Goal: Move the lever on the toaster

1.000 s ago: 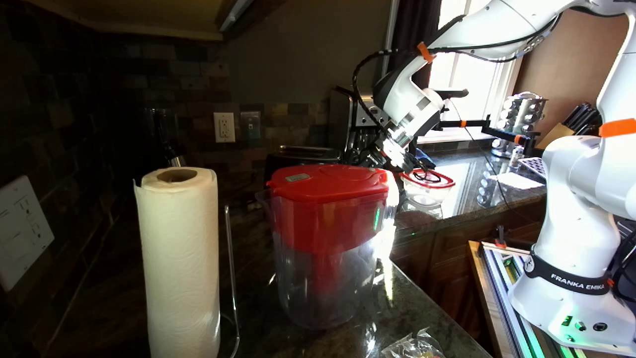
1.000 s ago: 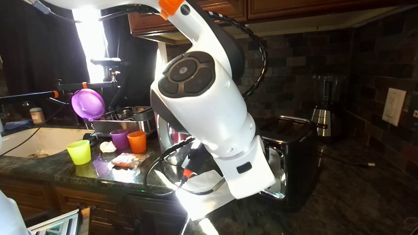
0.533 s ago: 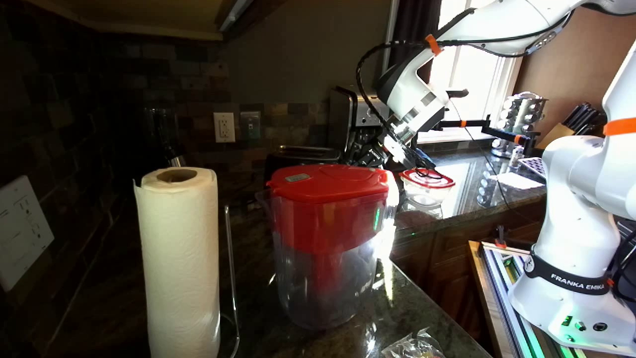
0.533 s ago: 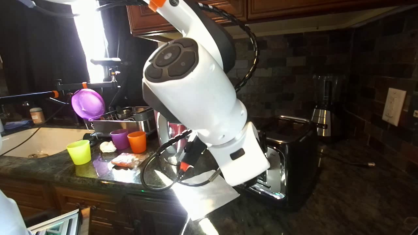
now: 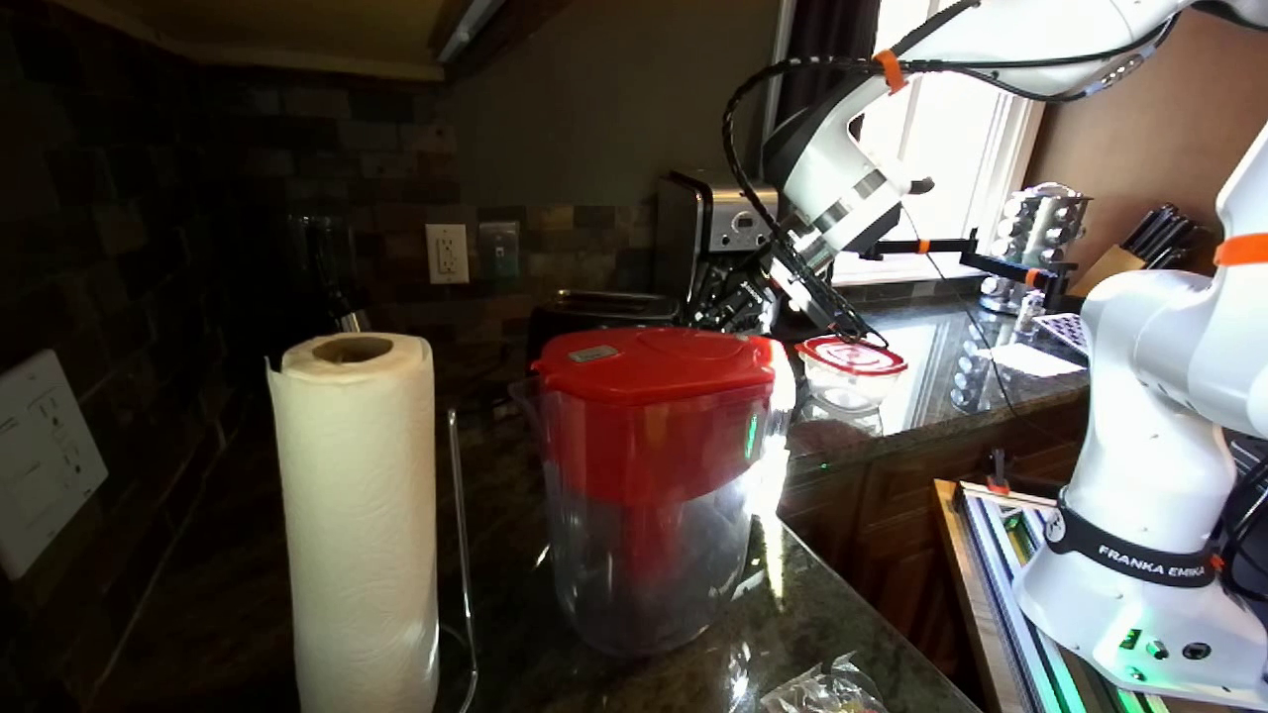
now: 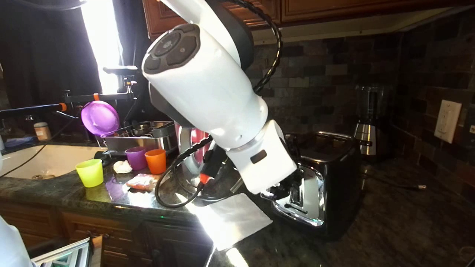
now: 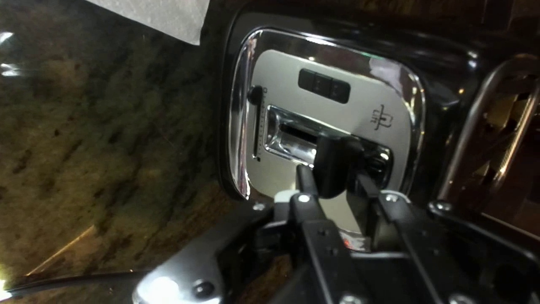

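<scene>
In the wrist view, the black, jointed fingers point(image 7: 307, 181), studded with bright pins, are seen on either side of the lever point(image 7: 333, 173); whether it is clasped or only flanked cannot be told. The lever, a smooth black knob with a rounded end, is set partway along a chromed recess point(image 7: 291, 145) in the end panel point(image 7: 363, 105) of the toaster point(image 6: 339, 189). Below it, a stretch of narrow dark slot point(image 7: 298, 132) is left bare. The panel is finished in matt silver, marked with a "Lift" symbol point(image 7: 382, 117), fitted with dark buttons point(image 7: 324, 85) and a slider point(image 7: 255, 95), and framed by a rounded chrome rim point(image 7: 240, 122). The toaster is glossy black, stood upright on the table point(image 7: 105, 126), whose polished stone is mottled green and brown. A pale, flat sheet point(image 6: 237, 218) is laid just beside it. Above, the smooth white shell of the arm point(image 6: 207, 89) is tilted, looped by a braided cable point(image 6: 276, 55).

Farther out, bright cups point(image 6: 89, 173) are seen in an exterior view; also seen in an exterior view are a clear pitcher point(image 5: 649, 485) topped with glossy red and an upright roll point(image 5: 357, 525) of white paper.

Since a second ago, the arm has been raised in both exterior views, so that more of the panel and sheet is uncovered and the red lid point(image 5: 852, 355) of a tub point(image 5: 847, 391) is less covered. The toaster is seen in the same place.
</scene>
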Available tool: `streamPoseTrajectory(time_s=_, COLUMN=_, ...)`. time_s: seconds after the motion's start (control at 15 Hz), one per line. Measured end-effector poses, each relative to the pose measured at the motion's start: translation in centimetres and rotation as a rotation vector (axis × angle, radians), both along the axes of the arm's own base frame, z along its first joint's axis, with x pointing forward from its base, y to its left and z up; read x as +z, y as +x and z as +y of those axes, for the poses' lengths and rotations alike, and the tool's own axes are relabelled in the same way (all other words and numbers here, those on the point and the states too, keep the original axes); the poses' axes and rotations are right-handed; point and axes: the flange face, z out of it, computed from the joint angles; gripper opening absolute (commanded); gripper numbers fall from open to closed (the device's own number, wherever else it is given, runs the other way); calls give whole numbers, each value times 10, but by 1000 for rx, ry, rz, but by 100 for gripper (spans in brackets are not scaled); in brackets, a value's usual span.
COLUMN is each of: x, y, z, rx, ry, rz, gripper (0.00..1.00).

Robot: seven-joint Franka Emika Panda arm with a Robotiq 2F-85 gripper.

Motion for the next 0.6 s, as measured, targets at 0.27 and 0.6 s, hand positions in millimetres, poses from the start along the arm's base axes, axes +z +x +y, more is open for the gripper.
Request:
streamPoseTrajectory(time_s=0.27, x=3, y=-3, z=2, rx=-2, ry=-10, rz=-5, gripper=55)
streamPoseTrajectory(time_s=0.6, x=3, y=-2, z=13, rx=23, ry=-27, rz=-2, gripper=91)
